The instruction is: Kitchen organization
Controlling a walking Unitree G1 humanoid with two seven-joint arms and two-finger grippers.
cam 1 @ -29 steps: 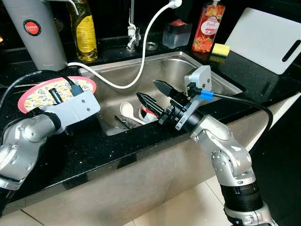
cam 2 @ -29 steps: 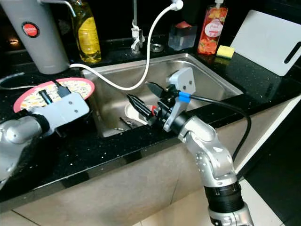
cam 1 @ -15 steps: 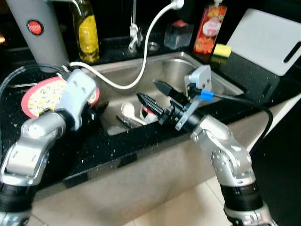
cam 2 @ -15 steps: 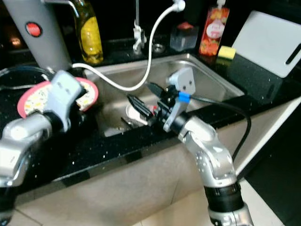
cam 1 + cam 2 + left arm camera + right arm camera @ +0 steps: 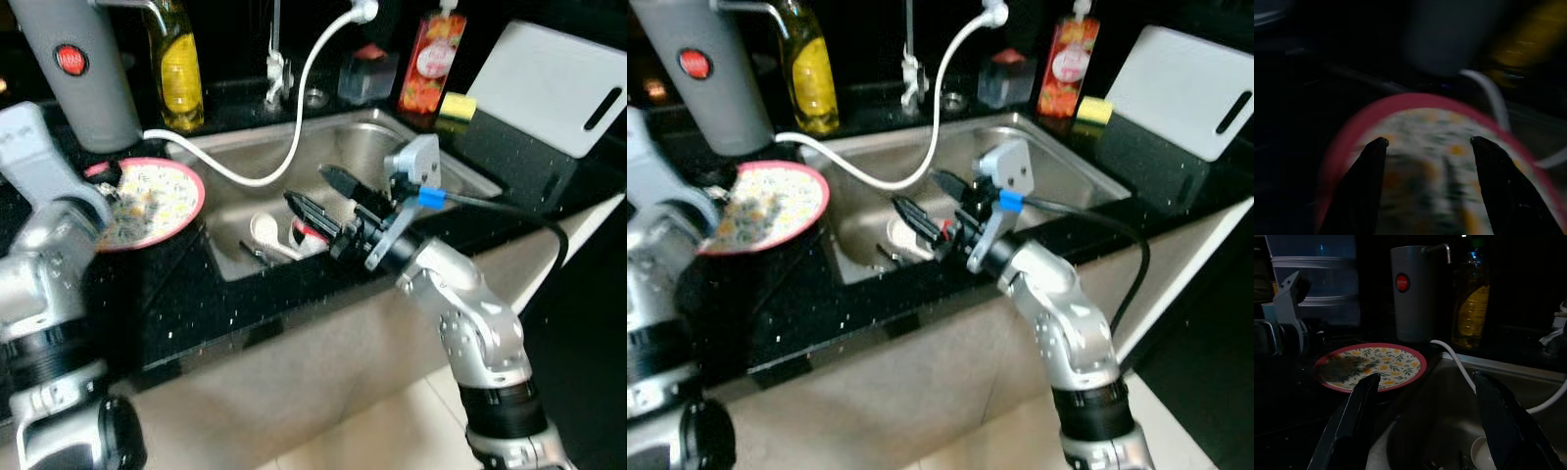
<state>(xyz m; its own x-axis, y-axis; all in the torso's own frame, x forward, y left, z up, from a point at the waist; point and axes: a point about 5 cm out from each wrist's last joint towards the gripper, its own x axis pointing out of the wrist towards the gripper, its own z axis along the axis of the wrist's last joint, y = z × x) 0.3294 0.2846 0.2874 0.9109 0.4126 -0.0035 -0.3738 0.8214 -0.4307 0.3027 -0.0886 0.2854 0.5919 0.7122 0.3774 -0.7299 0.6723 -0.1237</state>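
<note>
white cutting board (image 5: 554, 80), sponge (image 5: 458, 105), possibly soap bottle (image 5: 424, 62)

I am standing in a home kitchen. My right gripper (image 5: 315, 193) hangs over a steel sink (image 5: 451, 162) set into a black speckled counter (image 5: 186, 304), with a cup (image 5: 263, 229) lying in the basin just below it. Beyond the sink stand a tap (image 5: 277, 69), an oil bottle (image 5: 180, 67), a soap bottle (image 5: 427, 62) and a yellow sponge (image 5: 458, 105). A white cutting board (image 5: 544, 78) leans well off to my right, and a flowered plate (image 5: 157, 196) sits beside the sink on my left.
</note>
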